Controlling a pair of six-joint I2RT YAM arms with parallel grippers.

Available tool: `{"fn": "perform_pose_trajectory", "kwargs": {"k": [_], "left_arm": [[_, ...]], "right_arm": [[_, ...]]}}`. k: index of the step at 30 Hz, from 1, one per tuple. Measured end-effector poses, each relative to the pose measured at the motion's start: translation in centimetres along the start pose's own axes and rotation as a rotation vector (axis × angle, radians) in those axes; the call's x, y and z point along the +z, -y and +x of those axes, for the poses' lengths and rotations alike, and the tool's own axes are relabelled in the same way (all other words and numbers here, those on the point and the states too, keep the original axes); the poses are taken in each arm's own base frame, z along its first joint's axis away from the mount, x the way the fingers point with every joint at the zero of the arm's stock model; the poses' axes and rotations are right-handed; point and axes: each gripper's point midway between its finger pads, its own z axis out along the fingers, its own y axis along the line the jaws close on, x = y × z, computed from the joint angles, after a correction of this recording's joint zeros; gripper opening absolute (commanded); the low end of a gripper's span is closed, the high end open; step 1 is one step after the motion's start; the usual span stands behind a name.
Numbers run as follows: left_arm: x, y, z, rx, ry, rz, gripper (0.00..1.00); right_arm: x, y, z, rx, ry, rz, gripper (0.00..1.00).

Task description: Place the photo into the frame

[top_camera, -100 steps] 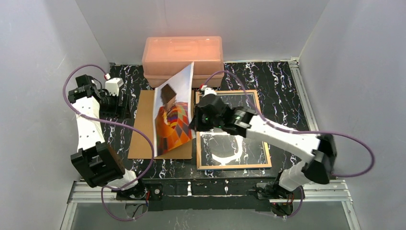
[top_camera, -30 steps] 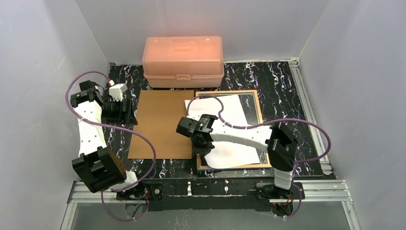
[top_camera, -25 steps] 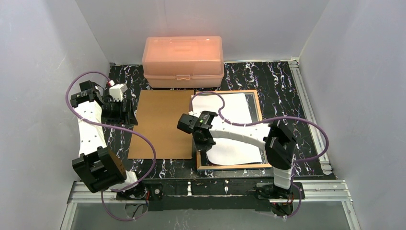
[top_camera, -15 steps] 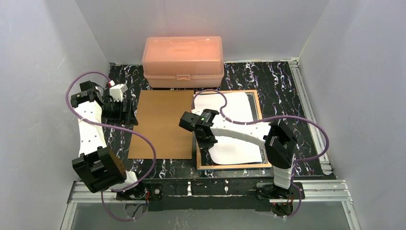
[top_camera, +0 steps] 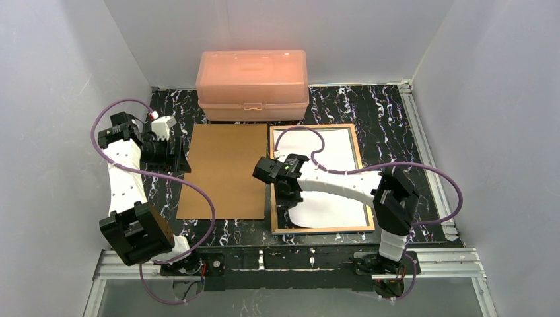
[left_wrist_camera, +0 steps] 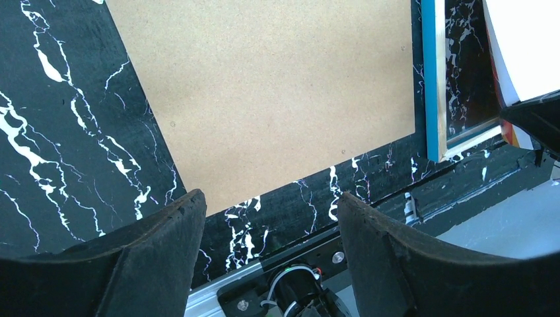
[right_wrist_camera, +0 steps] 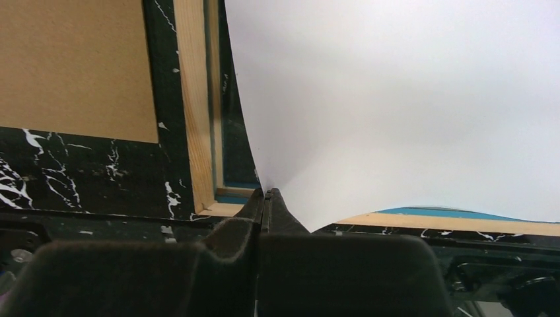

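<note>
The photo [top_camera: 333, 201] lies face down, white back up, inside the frame [top_camera: 330, 229], which lies back up on the right half of the table. My right gripper [top_camera: 290, 196] is shut on the photo's near-left corner, which curls up a little. In the right wrist view my right gripper [right_wrist_camera: 265, 193] pinches the white sheet [right_wrist_camera: 396, 99] just inside the frame's tan wooden corner [right_wrist_camera: 195, 99]. My left gripper [top_camera: 170, 157] is open and empty at the left edge of the brown backing board [top_camera: 223, 170]. In the left wrist view my left gripper [left_wrist_camera: 267, 214] hangs over the board's [left_wrist_camera: 264, 86] near edge.
A salmon-pink plastic box [top_camera: 252, 82] stands at the back centre, behind board and frame. The frame's blue edge [left_wrist_camera: 432, 79] shows in the left wrist view. White walls close in both sides. A metal rail [top_camera: 290, 259] runs along the near edge.
The photo, held upright over the backing board earlier, now lies face down in the frame. Over the last second my right gripper slid it right, squaring it within the frame. The left arm moved only slightly.
</note>
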Motion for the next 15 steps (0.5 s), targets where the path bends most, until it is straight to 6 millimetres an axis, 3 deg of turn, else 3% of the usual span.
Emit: {"fn": "perform_pose_trajectory", "kwargs": {"k": [7,15], "left_arm": [[0.33,-0.01,0.31,-0.001,-0.007,0.007,0.7],[0.34,0.03,0.27,0.002,-0.004,0.01,0.7]], "right_arm": [[0.02,-0.71,-0.41,0.05,0.015,-0.021,0.01],[0.13,-0.19,-0.87,0.053,0.033,-0.001,0.01]]}}
